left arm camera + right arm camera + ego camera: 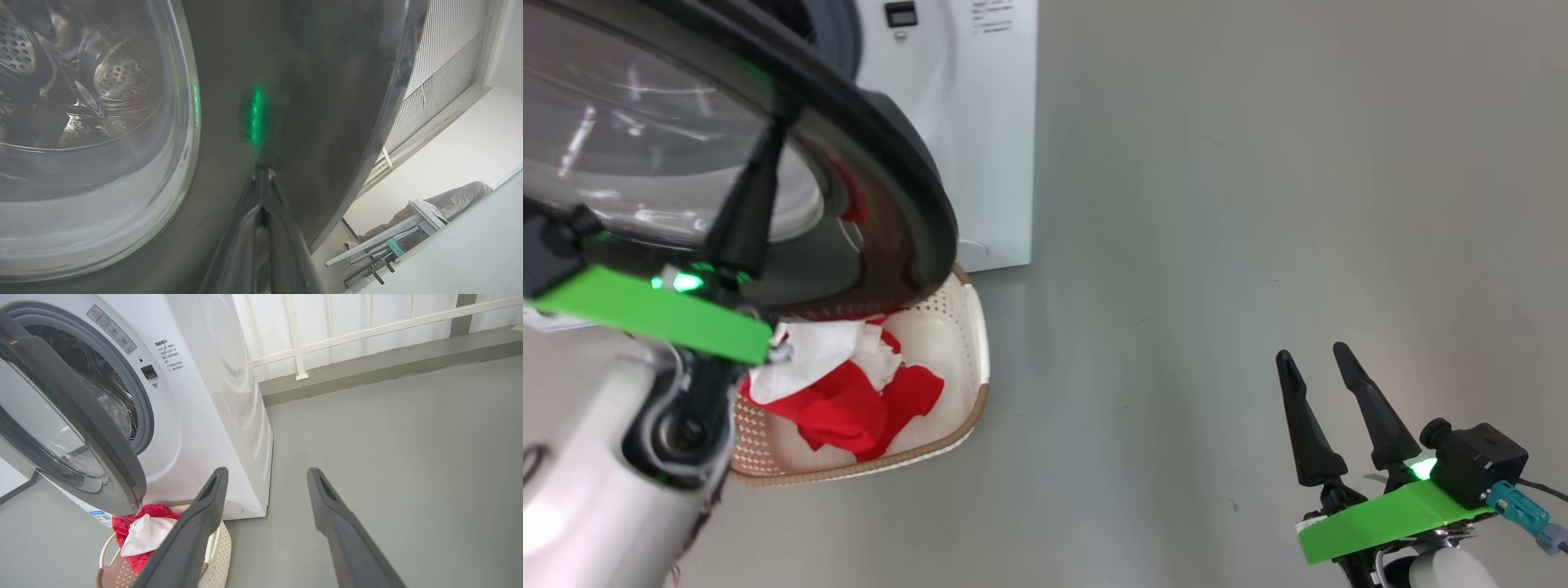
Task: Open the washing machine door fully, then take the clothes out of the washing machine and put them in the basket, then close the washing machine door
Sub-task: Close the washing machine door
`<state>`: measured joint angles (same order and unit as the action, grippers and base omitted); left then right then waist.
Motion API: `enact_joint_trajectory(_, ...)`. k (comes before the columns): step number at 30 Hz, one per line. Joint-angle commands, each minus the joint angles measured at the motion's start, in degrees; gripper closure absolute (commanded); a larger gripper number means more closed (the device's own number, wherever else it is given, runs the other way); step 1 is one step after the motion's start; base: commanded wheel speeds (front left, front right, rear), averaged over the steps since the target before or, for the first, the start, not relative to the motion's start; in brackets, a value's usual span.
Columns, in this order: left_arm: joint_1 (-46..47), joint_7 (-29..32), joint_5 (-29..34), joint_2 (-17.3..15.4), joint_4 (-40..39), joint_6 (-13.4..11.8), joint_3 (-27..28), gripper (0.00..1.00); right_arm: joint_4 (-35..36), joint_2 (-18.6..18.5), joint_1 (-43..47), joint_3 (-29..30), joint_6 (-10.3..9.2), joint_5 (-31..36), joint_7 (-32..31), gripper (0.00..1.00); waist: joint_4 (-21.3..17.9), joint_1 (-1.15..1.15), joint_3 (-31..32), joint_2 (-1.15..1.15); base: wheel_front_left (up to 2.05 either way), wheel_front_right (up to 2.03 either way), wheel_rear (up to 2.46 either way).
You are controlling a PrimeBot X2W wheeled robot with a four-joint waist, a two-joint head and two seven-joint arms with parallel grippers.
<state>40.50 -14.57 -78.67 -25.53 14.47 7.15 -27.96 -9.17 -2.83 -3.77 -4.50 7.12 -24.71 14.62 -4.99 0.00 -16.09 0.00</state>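
Observation:
The washing machine door stands partly open from the white washing machine, its black rim over the basket. Red and white clothes lie in the basket. My left gripper is shut, with its tips pressed on the door's outer black rim beside the glass; the left wrist view shows the closed tips against it. My right gripper hangs open and empty over the floor at the lower right. In the right wrist view its fingers spread wide, with the door, machine, basket and clothes to their left.
Grey floor spreads to the right of the machine. A white railing and a low ledge run behind it. A person's legs in pale trousers show beside a white table frame in the left wrist view.

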Motion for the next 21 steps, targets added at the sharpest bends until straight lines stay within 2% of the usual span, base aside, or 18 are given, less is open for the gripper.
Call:
enact_joint_trajectory(1, 3.48, -0.42, 0.29, -1.75, 0.27, 0.34, 2.73, 1.00, 1.55, -0.05, -1.12, -1.50, 0.36, -0.42, 0.38, 0.00, -0.81, 0.00, -0.29, 0.00, 0.00, 0.00, 0.00)
enact_joint_trajectory(11, 5.28, -0.42, 0.55, -1.51, 4.11, 0.34, 3.04, 1.00, 1.59, -0.05, -0.73, -1.11, 0.36, -0.45, 0.38, 0.00, -0.85, 0.00, 0.11, 0.00, 0.00, 0.00, 0.00)
enact_joint_trajectory(14, 2.70, -0.42, 1.15, -1.25, 4.11, 0.34, 2.51, 1.00, 1.52, -0.05, -0.44, -0.49, 0.36, -0.17, 0.38, 0.00, 0.10, 0.00, 0.76, 0.00, 0.00, 0.00, 0.00)
enact_joint_trajectory(21, -5.68, -0.42, 2.50, 0.40, 3.92, 0.34, 5.86, 1.00, 1.02, -0.05, 0.19, -0.07, 0.36, 0.94, 0.38, 0.00, 2.08, 0.00, 2.78, 0.00, 0.00, 0.00, 0.00)
